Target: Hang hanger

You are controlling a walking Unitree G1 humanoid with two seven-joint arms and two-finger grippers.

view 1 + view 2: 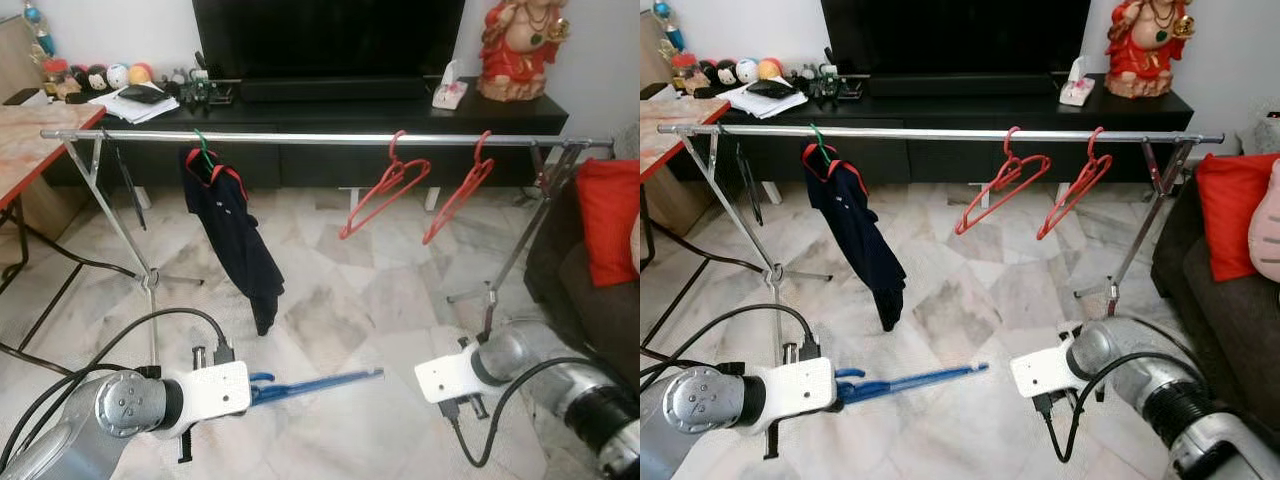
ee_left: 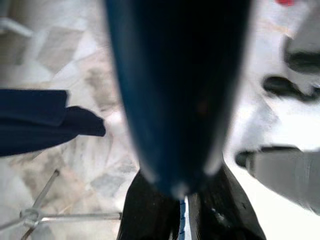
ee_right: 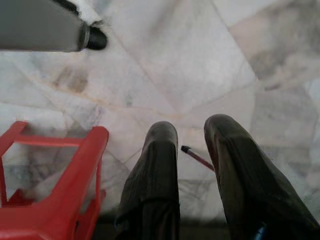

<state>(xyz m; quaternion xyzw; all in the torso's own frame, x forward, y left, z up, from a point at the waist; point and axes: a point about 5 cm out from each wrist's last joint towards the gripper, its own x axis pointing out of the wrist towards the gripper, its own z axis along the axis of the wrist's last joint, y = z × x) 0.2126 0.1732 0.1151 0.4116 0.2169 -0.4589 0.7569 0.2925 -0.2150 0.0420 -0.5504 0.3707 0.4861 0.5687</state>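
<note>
A blue hanger (image 1: 318, 382) lies flat and low over the floor, pointing right, with my left gripper (image 1: 258, 388) shut on one end of it. In the left wrist view the blue hanger (image 2: 180, 90) runs out from between the black fingers (image 2: 150, 210). The silver clothes rail (image 1: 330, 138) stands ahead, well above the hanger. On it hang a navy shirt (image 1: 232, 230) on a green hanger and two empty red hangers (image 1: 385, 190) (image 1: 458, 195). My right gripper (image 3: 190, 131) points down at the floor, open, with nothing between its fingers.
A dark TV console (image 1: 400, 120) with a red statue (image 1: 520, 50) stands behind the rail. A sofa with a red cushion (image 1: 608, 220) is at the right, a table (image 1: 30, 140) at the left. A red plastic frame (image 3: 55, 200) sits below my right wrist.
</note>
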